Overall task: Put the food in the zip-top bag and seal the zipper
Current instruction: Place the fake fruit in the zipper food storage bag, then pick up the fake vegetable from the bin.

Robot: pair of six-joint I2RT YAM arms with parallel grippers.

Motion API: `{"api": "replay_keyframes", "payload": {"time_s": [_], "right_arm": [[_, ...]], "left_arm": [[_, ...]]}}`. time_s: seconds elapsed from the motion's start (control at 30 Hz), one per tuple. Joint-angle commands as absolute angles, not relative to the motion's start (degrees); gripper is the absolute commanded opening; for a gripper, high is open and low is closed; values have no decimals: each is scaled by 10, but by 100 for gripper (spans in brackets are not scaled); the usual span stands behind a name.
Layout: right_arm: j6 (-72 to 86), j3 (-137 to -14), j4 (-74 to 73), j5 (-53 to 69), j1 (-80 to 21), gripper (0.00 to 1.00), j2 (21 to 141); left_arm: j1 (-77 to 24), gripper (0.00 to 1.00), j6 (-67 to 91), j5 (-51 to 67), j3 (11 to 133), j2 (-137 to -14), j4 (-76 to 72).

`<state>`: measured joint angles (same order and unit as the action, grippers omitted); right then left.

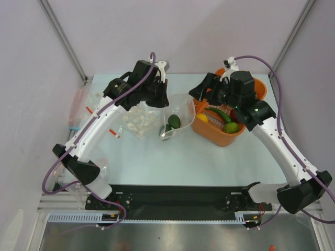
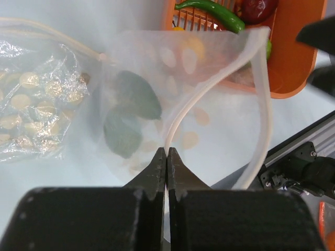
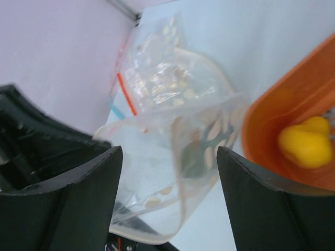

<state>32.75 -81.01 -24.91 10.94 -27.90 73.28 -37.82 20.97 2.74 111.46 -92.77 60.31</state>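
Zip-top bag [image 1: 189, 111] holds avocado [image 1: 174, 122]; basket [image 1: 224, 140] holds chili [image 1: 219, 113].

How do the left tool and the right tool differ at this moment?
The left tool is shut, the right tool open. The left tool pinches the mouth edge of the dotted bag; the right tool holds nothing. The left tool is at the bag's mouth, the right tool beside the orange basket. Both face the bag.
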Motion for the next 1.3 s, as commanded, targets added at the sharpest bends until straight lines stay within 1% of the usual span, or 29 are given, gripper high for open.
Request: {"api": "replay_keyframes", "payload": {"time_s": [0.0, 0.17, 0.3, 0.4, 0.63, 0.77, 0.9, 1.13, 1.27], "right_arm": [[323, -831, -280, 109, -227, 79, 723], [307, -825, -324, 96, -164, 82, 743], [298, -824, -348, 84, -114, 88, 774], [297, -826, -364, 67, -104, 91, 806], [205, -830, -358, 57, -97, 94, 869], [155, -832, -355, 77, -80, 94, 908], [107, -842, -354, 84, -76, 91, 946], [79, -872, -355, 83, -76, 88, 1018], [62, -903, -376, 55, -77, 81, 1056]], "left_arm": [[-374, 0, 210, 29, 1116, -904, 577], [-374, 0, 205, 31, 1116, -905, 577], [-374, 0, 203, 31, 1116, -906, 570], [-374, 0, 203, 33, 1117, -909, 569], [-374, 0, 203, 33, 1116, -911, 555], [-374, 0, 206, 33, 1114, -911, 548], [-374, 0, 209, 30, 1109, -911, 541], [-374, 0, 208, 33, 1108, -911, 541], [-374, 0, 206, 37, 1114, -911, 544]]}}
